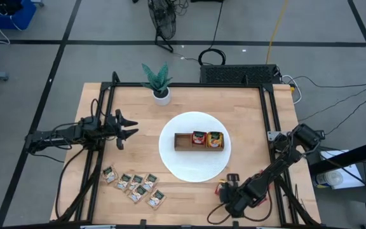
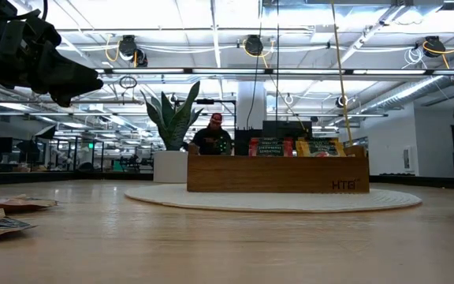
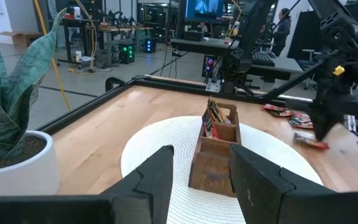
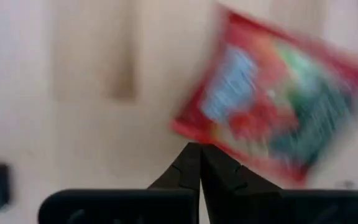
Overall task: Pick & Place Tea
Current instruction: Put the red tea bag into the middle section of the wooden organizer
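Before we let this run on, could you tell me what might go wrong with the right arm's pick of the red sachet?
1. The right tool is shut right at the edge of the red sachet, so it may hold only a corner or nothing, and the sachet could slip.
2. More red sachets lie close by and might be dragged along.
3. The wooden tray already holds upright sachets, so a tilted sachet might catch on them.

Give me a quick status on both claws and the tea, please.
Left claw open, idle left of the tray. Right claw shut at the edge of a red sachet, grip unconfirmed. Nothing in the way.
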You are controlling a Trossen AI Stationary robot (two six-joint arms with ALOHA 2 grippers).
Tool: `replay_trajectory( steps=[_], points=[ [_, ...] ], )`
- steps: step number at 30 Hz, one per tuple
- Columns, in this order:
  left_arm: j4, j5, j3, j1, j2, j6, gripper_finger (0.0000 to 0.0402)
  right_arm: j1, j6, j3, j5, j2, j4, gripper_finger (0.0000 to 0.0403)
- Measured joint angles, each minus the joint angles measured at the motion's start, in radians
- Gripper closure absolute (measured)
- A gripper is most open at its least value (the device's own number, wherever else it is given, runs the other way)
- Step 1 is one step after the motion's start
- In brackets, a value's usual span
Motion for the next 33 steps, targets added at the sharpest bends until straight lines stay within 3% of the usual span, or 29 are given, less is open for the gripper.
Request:
replay_trajectory(
  steps=[4,7,13,19,22,28,33],
  points=[
    [0.0,0.0,0.0,0.0,0.0,0.0,0.0245,0.001,0.101,0.0,0.011,-0.03,-0.164,0.0402],
    [0.0,0.0,0.0,0.0,0.0,0.0,0.0245,0.002,0.111,0.0,0.11,-0.05,-0.21,0.0402],
    [0.0,0.0,0.0,0.0,0.0,0.0,0.0245,0.018,0.09,-0.005,0.3,-0.077,-0.186,0.0403],
    [0.0,0.0,0.0,0.0,0.0,0.0,0.0245,0.025,0.189,-0.024,0.488,-0.077,-0.065,0.0402],
    [0.0,0.0,0.0,0.0,0.0,0.0,0.0245,0.004,0.064,-0.028,0.556,-0.077,-0.039,0.0397],
    [0.0,0.0,0.0,0.0,0.0,0.0,0.0245,-0.022,-0.029,-0.005,0.604,-0.103,-0.039,0.0394],
    [0.0,0.0,0.0,0.0,0.0,0.0,0.0245,-0.02,-0.126,0.099,0.443,-0.111,-0.031,0.0367]
  ],
)
